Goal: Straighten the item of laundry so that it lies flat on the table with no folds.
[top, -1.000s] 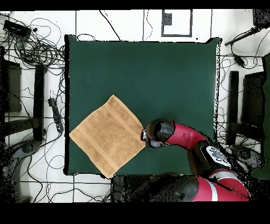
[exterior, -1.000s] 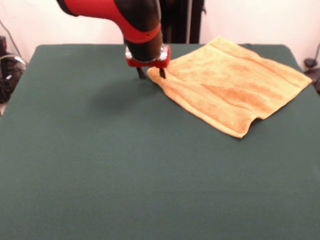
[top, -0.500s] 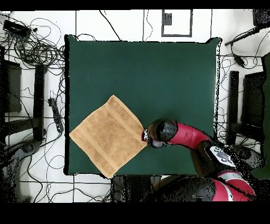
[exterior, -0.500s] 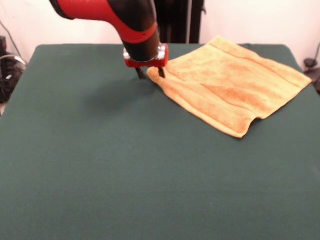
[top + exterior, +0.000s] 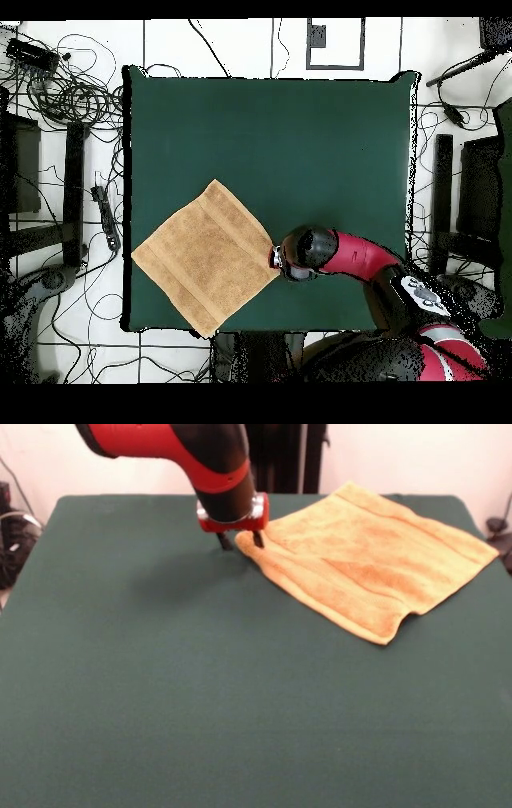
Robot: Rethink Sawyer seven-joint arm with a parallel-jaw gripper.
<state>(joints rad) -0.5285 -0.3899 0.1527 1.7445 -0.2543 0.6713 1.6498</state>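
1. The fingers [image 5: 250, 540] of the gripper [image 5: 240, 542] stood spread, two dark tips pointing down with a gap between them, one at the towel's corner and one just off it over bare cloth. Whether they touched the fabric could not be told.
2. The gripper hung low under the red and black arm [image 5: 168, 440], which came in over the worktop's robot-side edge in the overhead view.
3. The towel [image 5: 372, 556] lay spread on the worktop [image 5: 200, 704], turned diamond-wise, with one corner at the fingers and others reaching the worktop's side edge and robot-side edge.
4. It looked nearly flat; a small pucker showed at the towel's edge farthest from the robot, and a low ridge ran from the corner by the fingers.
5. The step in hand seemed to be work at that corner, either a grasp being set up or a release.
6. The next move would likely call for closing on the corner and drawing it gently outward, keeping low, to pull out the ridge.
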